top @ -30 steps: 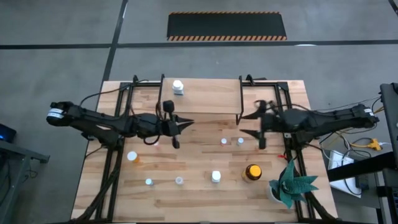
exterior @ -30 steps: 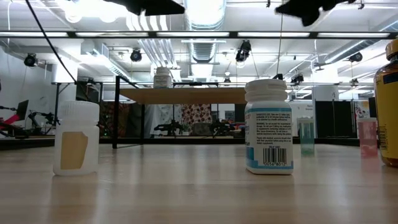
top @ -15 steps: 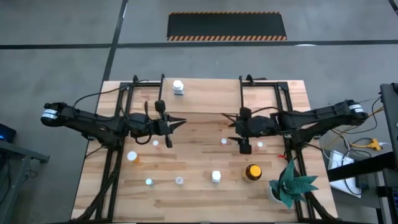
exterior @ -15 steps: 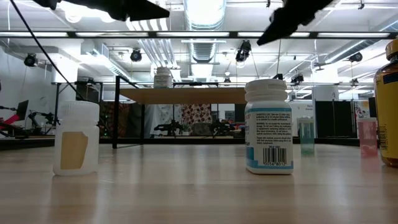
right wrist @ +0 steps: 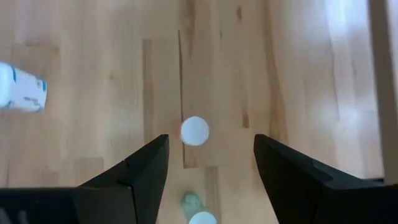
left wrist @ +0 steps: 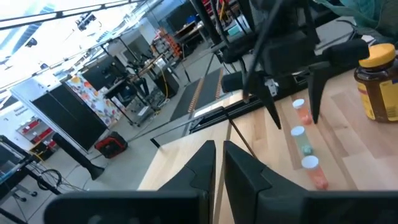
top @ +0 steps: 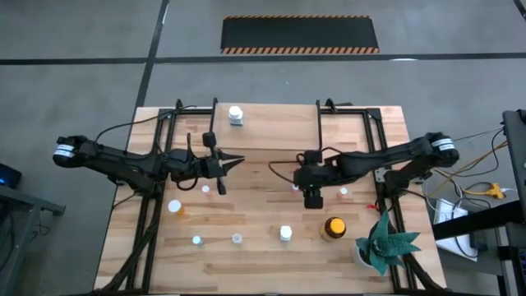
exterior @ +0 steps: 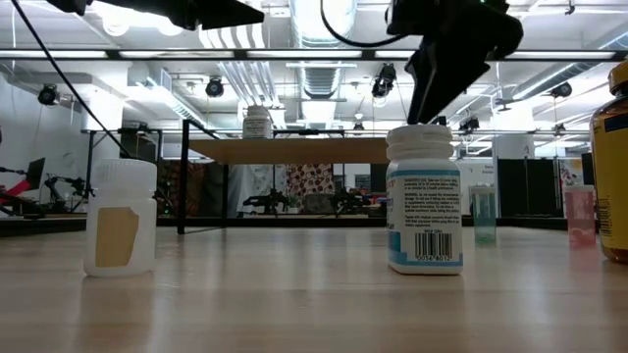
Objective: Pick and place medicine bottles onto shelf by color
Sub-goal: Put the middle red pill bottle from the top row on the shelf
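Several small medicine bottles stand on the table: a white-capped vial (top: 295, 188), another (top: 343, 191), a white bottle (top: 285, 233), and an amber bottle (top: 333, 228). One white bottle (top: 236, 115) stands on the shelf (exterior: 294, 150) at the far side. My right gripper (top: 311, 194) is open and slants down over the table's middle. In its wrist view a white-capped vial (right wrist: 195, 131) stands on the table beyond its open fingers (right wrist: 210, 142), untouched. My left gripper (top: 234, 162) is shut and level, left of centre, with nothing in it (left wrist: 217, 163).
A green spiky plant (top: 383, 243) stands at the near right corner. More vials stand near left (top: 174, 207), (top: 197, 241), (top: 237, 239), (top: 205, 189). Black frame rails (top: 148, 205) run along both table sides. A white bottle (right wrist: 22, 89) shows off to one side in the right wrist view.
My right gripper has travelled toward the table's middle and tipped from nearly level to slanting steeply down over the vials, still open. My left gripper has drawn back a little toward the table's left edge and then kept still, shut.
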You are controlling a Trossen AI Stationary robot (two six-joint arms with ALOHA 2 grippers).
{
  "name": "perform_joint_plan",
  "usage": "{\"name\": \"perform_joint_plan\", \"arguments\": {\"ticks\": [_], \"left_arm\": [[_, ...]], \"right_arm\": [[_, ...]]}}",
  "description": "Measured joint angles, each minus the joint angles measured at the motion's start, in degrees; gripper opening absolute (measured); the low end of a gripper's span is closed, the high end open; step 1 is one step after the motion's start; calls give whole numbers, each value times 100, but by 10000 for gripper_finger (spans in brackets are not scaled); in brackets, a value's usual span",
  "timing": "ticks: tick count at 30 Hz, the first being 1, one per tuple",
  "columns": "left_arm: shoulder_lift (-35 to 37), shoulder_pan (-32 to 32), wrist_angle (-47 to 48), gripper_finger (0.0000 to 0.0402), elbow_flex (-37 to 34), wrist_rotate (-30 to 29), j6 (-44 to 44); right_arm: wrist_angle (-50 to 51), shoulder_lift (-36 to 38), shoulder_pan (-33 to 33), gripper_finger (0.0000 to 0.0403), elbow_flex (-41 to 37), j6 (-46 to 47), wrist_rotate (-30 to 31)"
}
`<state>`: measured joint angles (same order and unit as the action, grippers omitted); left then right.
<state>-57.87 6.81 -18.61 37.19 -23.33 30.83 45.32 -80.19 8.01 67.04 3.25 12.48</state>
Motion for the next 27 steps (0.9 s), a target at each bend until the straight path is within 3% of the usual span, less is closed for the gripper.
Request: {"name": "perform_joint_plan", "arguments": {"ticks": [27], "left_arm": [[-7,-4,-44,13,7,-2,-4]], "right_arm": [[-441,-1080,-7,238,-79,-15,-37]]}}
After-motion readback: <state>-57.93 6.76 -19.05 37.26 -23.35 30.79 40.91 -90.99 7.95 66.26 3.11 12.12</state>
